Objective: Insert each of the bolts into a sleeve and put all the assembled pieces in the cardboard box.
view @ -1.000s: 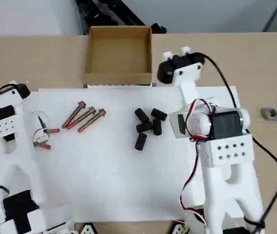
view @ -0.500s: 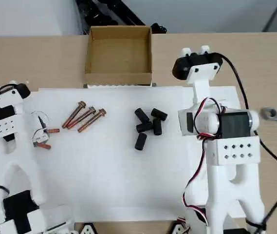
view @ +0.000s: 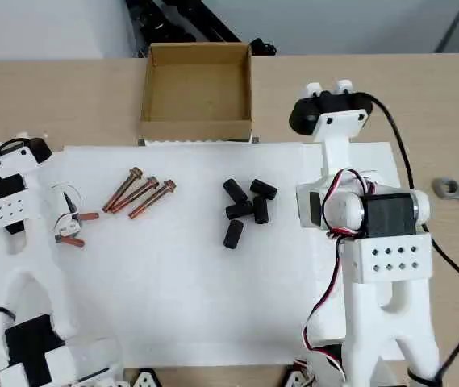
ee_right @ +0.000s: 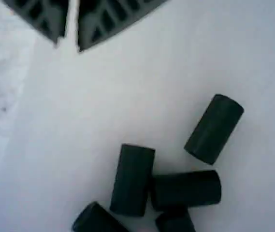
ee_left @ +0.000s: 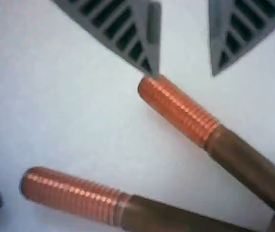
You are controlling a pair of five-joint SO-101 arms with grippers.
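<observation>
Seeing three bolts (view: 132, 195) lying side by side on the white mat (view: 181, 298), left of centre, heads pointing toward the far side: copper-coloured metal, fine threads at the near ends, smooth darker shanks. Five sleeves (view: 239, 210) are sitting in a loose cluster right of centre, well apart from the bolts: short matte black cylinders, all lying on their sides, some touching. Nothing is assembled yet, no bolt is sitting in a sleeve. The box (view: 197, 129) is standing at the mat's far edge on the wooden table (view: 52, 97): square, open-topped, plain brown cardboard. The left arm (view: 7, 210) is lying low along the mat's left edge, wrist turning in toward the bolts. The left gripper (ee_left: 183, 72) is hanging by the threaded bolt ends with its grey ribbed fingers (ee_left: 127, 34) spread wide, holding nothing. One tip is showing right at a thread end, but I can't tell if it's touching. The right arm (view: 374, 234) is standing folded over the mat's right side, wrist pointing toward the far edge. The right gripper (ee_right: 68, 43) is hovering above bare mat near the sleeves, jaws nearly together with only a thin slit between them, gripping nothing. A small metal tool (view: 455, 192) is lying on the table off to the right.
</observation>
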